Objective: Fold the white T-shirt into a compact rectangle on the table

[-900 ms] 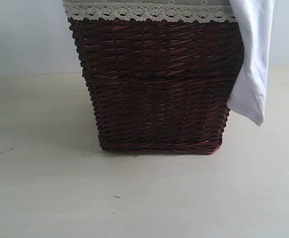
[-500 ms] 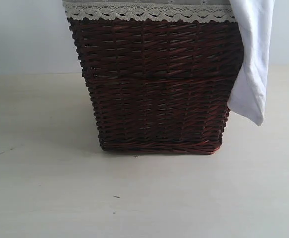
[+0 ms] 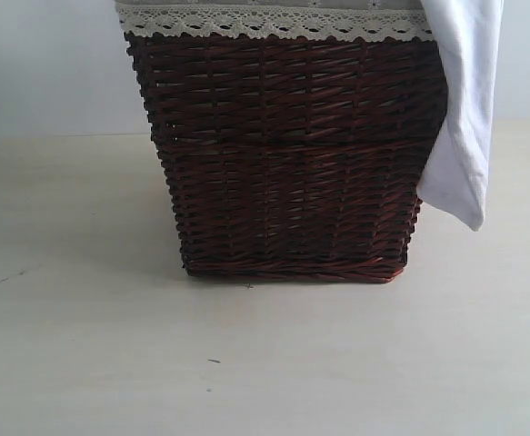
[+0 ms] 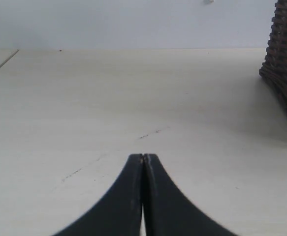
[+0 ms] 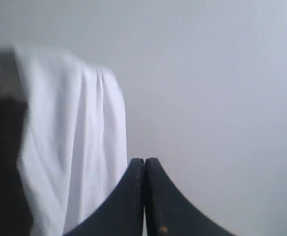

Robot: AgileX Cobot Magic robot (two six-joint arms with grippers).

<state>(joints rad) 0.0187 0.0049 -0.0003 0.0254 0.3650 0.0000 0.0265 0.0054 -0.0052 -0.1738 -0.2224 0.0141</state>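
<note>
The white T-shirt (image 3: 465,109) hangs over the right rim of the dark wicker basket (image 3: 287,154), its lower corner dangling above the table (image 3: 265,363); no lettering shows. In the right wrist view the same white T-shirt (image 5: 69,142) drapes down the basket's side, and my right gripper (image 5: 144,160) is shut and empty. My left gripper (image 4: 143,156) is shut with nothing in it, hovering over bare table (image 4: 109,98), with the basket's corner (image 4: 283,64) ahead to one side. Neither gripper appears in the exterior view.
A grey lace-trimmed liner (image 3: 274,18) folds over the basket's rim. A pale wall (image 3: 46,64) rises behind the table. The table's edge (image 4: 0,61) shows in the left wrist view. Small dark specks (image 3: 214,361) dot the beige surface.
</note>
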